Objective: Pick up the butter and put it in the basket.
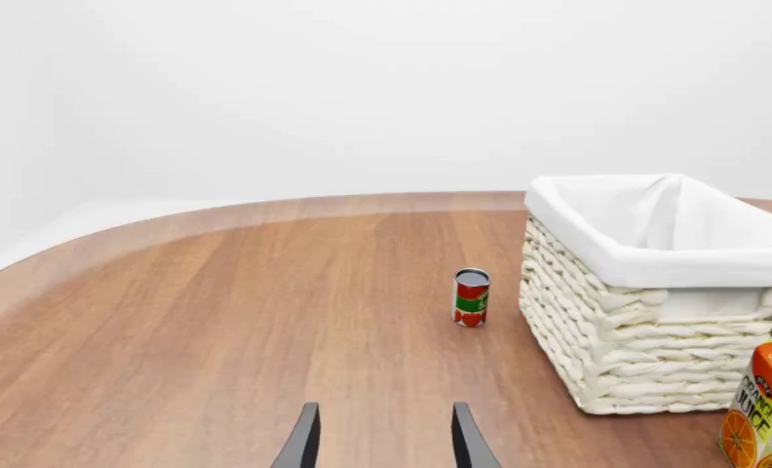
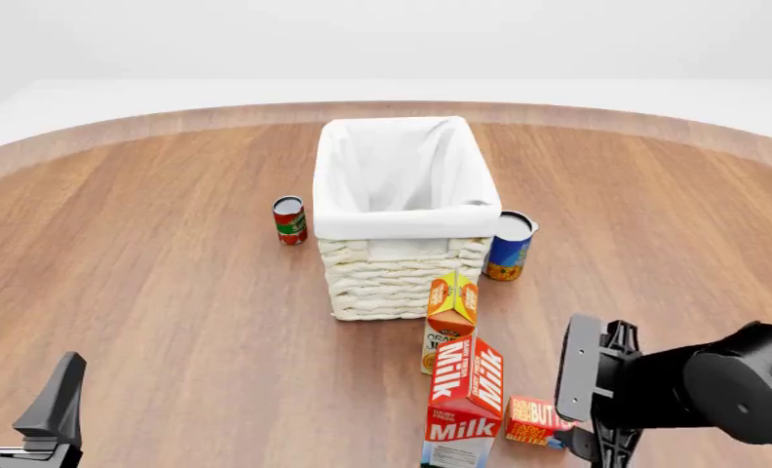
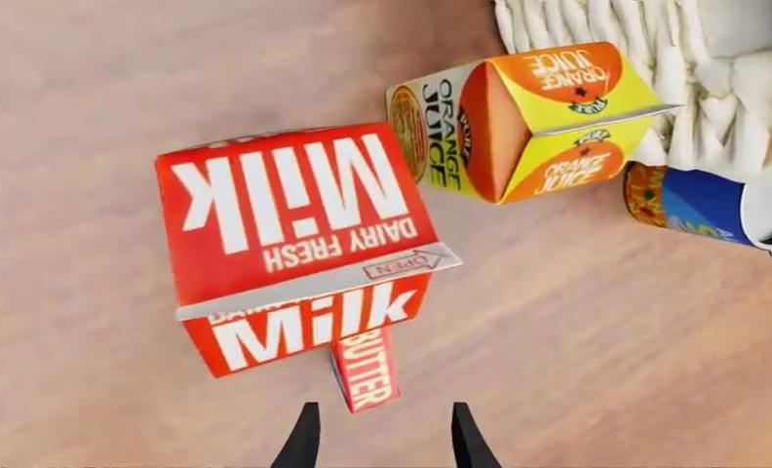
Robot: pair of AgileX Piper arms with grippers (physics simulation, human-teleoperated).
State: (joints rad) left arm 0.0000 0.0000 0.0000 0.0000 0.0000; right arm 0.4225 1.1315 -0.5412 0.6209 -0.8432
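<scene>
Lying flat beside the milk carton (image 2: 466, 405), the butter (image 2: 534, 422) points its long axis at the right claw (image 2: 587, 405), spread wide.

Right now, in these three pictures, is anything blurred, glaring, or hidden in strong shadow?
Front view: sharp, even light, only faint soft shadows beside the basket. Right wrist view: crisp lettering on the butter and milk carton, no glare. Left wrist view: sharp too, white background nearly featureless, the small can clear.
</scene>
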